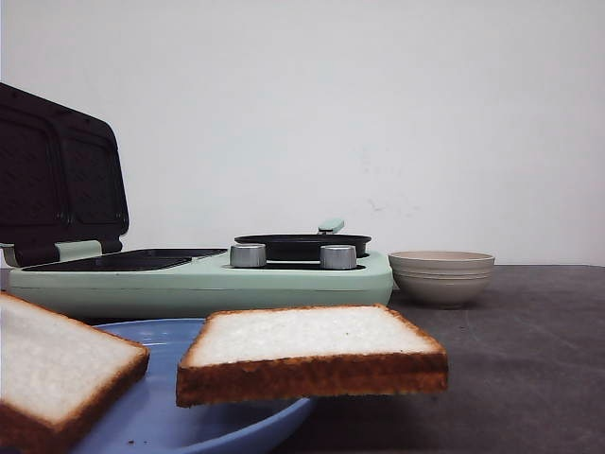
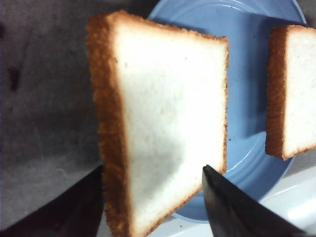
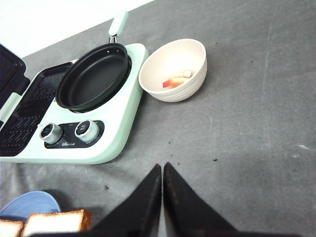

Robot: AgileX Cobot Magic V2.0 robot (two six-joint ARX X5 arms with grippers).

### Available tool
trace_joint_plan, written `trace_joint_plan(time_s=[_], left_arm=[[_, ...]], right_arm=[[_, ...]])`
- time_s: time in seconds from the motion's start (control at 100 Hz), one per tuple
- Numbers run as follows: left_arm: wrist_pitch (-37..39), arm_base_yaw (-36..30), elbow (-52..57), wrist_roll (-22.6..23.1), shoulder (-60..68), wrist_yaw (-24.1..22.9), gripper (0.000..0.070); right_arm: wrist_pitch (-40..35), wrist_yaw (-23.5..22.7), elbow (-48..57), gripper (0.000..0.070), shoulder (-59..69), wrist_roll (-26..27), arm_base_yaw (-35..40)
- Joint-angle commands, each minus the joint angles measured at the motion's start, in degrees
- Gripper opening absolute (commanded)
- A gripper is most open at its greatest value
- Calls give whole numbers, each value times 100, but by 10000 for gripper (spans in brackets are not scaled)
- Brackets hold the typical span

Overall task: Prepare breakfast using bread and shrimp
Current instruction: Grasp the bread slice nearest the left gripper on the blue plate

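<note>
1. Left fingers [image 2: 153, 197]: they grip one bread slice [image 2: 163, 123] across its width, by opposite crust sides. In the front view this slice [image 1: 307, 348] is the tilted one at the lower left, partly out of frame.
2. Second bread slice [image 1: 57, 374]: at 3 o'clock of the held slice, over the plate; what supports it cannot be told.
3. Right fingers [image 3: 162, 197]: pressed together, holding nothing, above bare desk [image 3: 247, 123].
4. Shrimp [image 3: 177, 80]: lies inside the beige bowl [image 3: 173, 69], which stands on the desk just beside the green breakfast maker [image 3: 98, 148], at 3 o'clock of its black pan [image 3: 94, 74]. In the front view the bowl wall hides it.
5. Risk, slip: soft bread gripped by opposite crust sides may sag, tear or rotate between the fingers under a fast move. Judged cause: thin contact area, most of the slice overhanging.
6. Risk, crushing: excess squeeze would dent the crumb.
7. Risk, collision: the raised lid [image 1: 57, 180] stands at 12 o'clock of the held slice. A low or wide approach to the open grill plate [image 1: 123, 258] could strike the lid or the knobs [image 1: 248, 255].
8. Risk, misplacement: a tilted release could leave the slice over the plate's rim, not seated flat.
9. Risk, arm conflict: the right arm reaching for the bowl passes near the pan handle [image 3: 117, 23].
</note>
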Motion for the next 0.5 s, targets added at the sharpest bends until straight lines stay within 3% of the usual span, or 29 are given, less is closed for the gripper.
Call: trace_joint_plan(time_s=[0.0, 0.49], left_arm=[[7, -28, 11, -13, 63, -13, 295], [-7, -28, 9, 13, 424, -162, 311]], right_arm=[[35, -22, 94, 0, 15, 59, 17], [33, -48, 94, 0, 15, 57, 26]])
